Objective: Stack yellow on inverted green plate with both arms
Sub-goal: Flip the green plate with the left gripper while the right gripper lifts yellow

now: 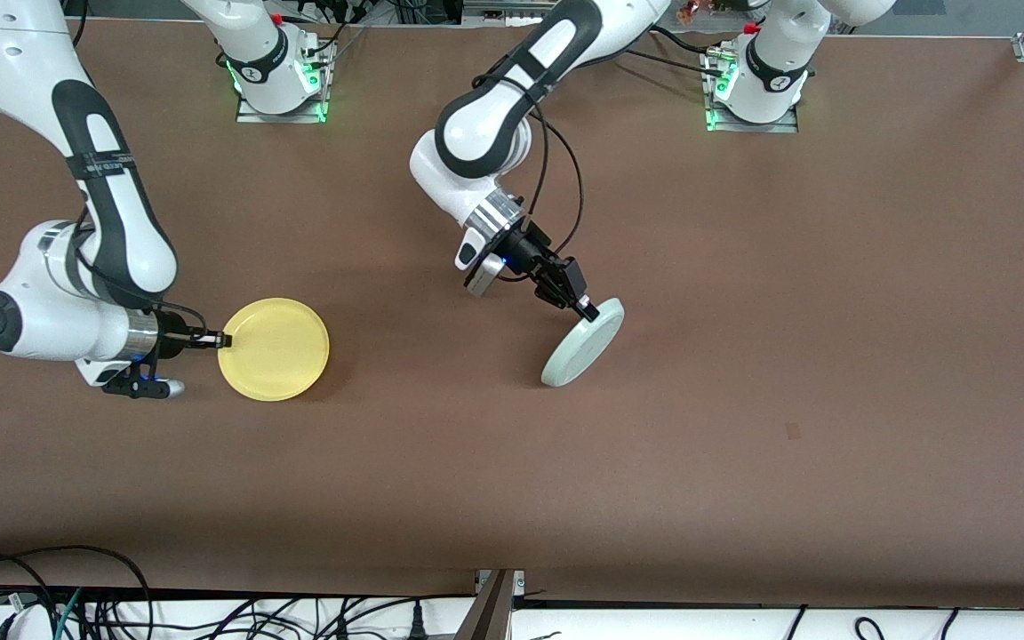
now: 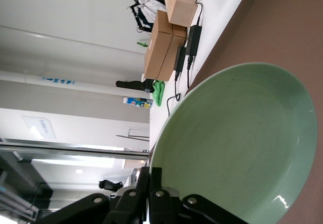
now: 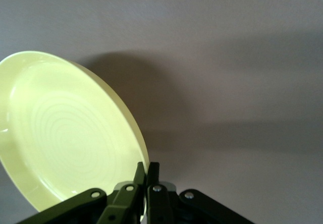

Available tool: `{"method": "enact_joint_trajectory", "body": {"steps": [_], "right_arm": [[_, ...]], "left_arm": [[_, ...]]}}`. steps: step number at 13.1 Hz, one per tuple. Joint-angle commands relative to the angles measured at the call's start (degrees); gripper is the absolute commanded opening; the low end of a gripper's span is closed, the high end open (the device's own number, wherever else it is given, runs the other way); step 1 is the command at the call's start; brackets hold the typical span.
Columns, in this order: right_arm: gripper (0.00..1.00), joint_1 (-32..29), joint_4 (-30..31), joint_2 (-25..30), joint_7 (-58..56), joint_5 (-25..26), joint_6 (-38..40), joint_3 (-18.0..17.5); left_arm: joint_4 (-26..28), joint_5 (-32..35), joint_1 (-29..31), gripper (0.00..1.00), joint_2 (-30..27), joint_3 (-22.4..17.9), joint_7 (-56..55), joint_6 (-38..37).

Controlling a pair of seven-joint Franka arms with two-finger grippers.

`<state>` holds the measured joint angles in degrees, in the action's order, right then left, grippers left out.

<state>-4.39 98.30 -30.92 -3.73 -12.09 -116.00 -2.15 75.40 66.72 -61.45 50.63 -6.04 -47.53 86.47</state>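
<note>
- Front view: my left fingers (image 1: 582, 308) pinch the rim of the green plate (image 1: 585, 342) near the middle of the counter (image 1: 743, 444). The plate stands steeply tilted on edge, its lower rim at or just above the counter; contact cannot be confirmed. My right fingers (image 1: 224, 340) pinch the rim of the yellow plate (image 1: 274, 348) toward the right arm's end of the counter; that plate lies close to level. The two plates are well apart, at about the same nearness to the front camera. I judge the green plate is mid-flip and must land face down before the yellow one travels across to it.
- Left wrist view: my left fingers (image 2: 151, 204) are pressed together on the green rim. The plate's hollow face (image 2: 232, 143) is turned toward the wrist, smooth, pale mint, faint rings, no visible damage. The plate extends up and to the right from the fingers.
- Right wrist view: my right fingers (image 3: 146, 183) are clamped on the yellow rim. The plate (image 3: 60, 138) shows its hollow side with concentric rings, plain yellow, casting a shadow on the counter below, so I judge it lifted.
</note>
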Motion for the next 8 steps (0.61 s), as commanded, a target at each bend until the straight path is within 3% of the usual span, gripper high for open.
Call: {"method": "enact_joint_trajectory", "body": {"steps": [1, 5, 8], "right_arm": [[0.00, -0.44, -5.82, -0.11, -1.01, -1.01, 7.60, -0.04], [0.00, -1.23, -15.83, 0.07, -4.24, -0.74, 20.78, 0.57], [0.00, -2.81, -19.98, 0.15, -6.55, -1.00, 26.77, 0.57]], "left_arm": [[-1.57, 4.55, -3.67, 0.00, 4.81, -1.08, -4.40, -4.29], [-1.58, 4.65, -6.31, 0.00, 6.31, -1.08, -5.73, -4.65], [-1.58, 4.65, -8.51, 0.00, 7.20, -1.08, -6.61, -4.65]]}}
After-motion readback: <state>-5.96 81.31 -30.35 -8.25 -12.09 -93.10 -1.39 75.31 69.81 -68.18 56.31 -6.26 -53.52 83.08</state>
